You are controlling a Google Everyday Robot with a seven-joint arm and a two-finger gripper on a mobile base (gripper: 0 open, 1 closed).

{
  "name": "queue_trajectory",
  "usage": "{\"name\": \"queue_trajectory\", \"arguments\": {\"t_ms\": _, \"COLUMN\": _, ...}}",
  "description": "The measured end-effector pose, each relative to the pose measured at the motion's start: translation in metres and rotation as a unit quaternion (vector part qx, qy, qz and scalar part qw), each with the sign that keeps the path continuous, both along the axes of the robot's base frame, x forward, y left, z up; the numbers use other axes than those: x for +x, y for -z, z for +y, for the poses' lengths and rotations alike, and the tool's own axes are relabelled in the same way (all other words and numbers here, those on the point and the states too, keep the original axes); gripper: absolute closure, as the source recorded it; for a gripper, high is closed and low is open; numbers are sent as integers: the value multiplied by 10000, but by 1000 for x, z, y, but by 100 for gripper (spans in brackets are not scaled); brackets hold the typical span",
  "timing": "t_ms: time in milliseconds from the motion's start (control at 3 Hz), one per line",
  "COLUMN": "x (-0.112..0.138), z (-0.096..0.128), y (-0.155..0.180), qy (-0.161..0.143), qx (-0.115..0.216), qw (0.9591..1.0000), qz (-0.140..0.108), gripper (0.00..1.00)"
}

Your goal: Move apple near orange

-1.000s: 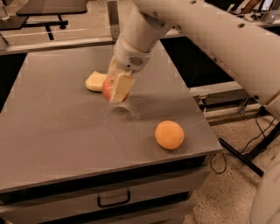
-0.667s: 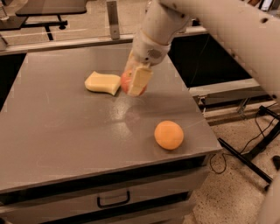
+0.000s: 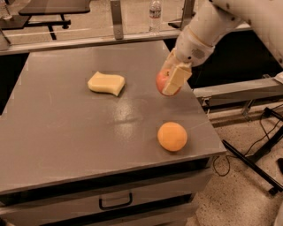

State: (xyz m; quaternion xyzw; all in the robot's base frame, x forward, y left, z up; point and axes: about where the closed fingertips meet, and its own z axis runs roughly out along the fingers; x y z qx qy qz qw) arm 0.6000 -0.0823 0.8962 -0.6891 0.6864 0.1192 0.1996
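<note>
The red-pink apple (image 3: 162, 80) is held in my gripper (image 3: 170, 81), whose pale fingers (image 3: 176, 78) are shut around it. It hangs a little above the grey tabletop (image 3: 66, 128) near the right edge. The orange (image 3: 172, 136) rests on the table near the front right corner, below the apple in the view and apart from it. The white arm (image 3: 208, 31) reaches in from the upper right.
A pale yellow wavy sponge (image 3: 106, 83) lies on the table left of the apple. A drawer with a handle (image 3: 116, 202) is under the tabletop. A water bottle (image 3: 154, 13) stands behind the table. Cables and a black stand leg (image 3: 252, 161) lie on the floor at right.
My gripper has carried the apple to the right, away from the sponge, toward the table's right edge. The orange and sponge have not moved.
</note>
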Motion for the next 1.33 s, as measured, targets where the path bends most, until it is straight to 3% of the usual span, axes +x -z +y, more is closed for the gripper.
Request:
{"name": "queue_trajectory", "arguments": {"t_ms": 333, "x": -10, "z": -34, "y": 7, "qy": 206, "qx": 441, "qw": 9987, "qz": 135, "gripper": 100}}
{"name": "queue_trajectory", "arguments": {"t_ms": 667, "x": -24, "z": -51, "y": 14, "qy": 267, "qx": 767, "qw": 9966, "qz": 167, "gripper": 91}}
{"name": "queue_trajectory", "arguments": {"t_ms": 1000, "x": -40, "z": -52, "y": 23, "qy": 89, "qx": 1112, "qw": 9936, "qz": 185, "gripper": 60}}
{"name": "queue_trajectory", "arguments": {"t_ms": 1333, "x": -46, "z": -44, "y": 26, "qy": -219, "qx": 1321, "qw": 9909, "qz": 150, "gripper": 35}}
